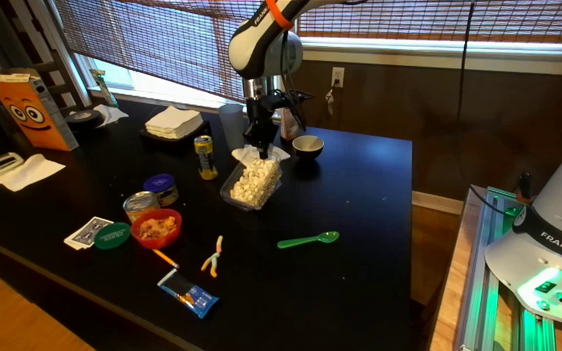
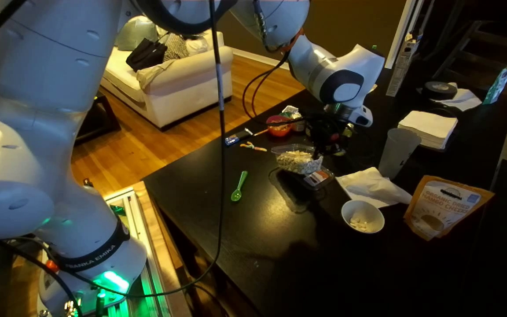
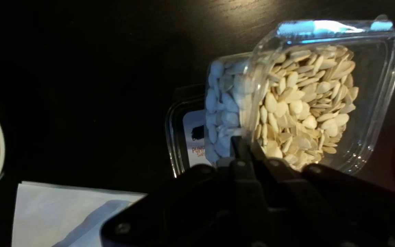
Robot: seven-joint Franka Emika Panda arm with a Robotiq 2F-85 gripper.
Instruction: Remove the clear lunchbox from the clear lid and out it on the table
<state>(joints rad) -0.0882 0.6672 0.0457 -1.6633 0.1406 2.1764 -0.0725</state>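
The clear lunchbox point(image 1: 254, 187), filled with pale seeds, shows in both exterior views point(image 2: 296, 161). In the wrist view the lunchbox point(image 3: 307, 99) is tilted, with seeds heaped toward the gripped side. My gripper point(image 1: 263, 155) is shut on its near wall; the fingertips point(image 3: 248, 146) pinch it in the wrist view, and in an exterior view the gripper point(image 2: 318, 154) is at its end. The clear lid point(image 2: 292, 193) lies dark and flat below the lunchbox on the black table point(image 1: 359, 292). The lid point(image 3: 178, 144) is partly hidden by the lunchbox; a printed label shows there.
A white napkin point(image 2: 372, 187), a bowl of seeds point(image 2: 362, 215), a tall cup point(image 2: 398, 152) and an orange-white bag point(image 2: 449, 207) stand near. A yellow can point(image 1: 205, 157), a green spoon point(image 1: 309, 240), gummy pieces point(image 1: 212, 256) and a red bowl point(image 1: 156, 229) lie around.
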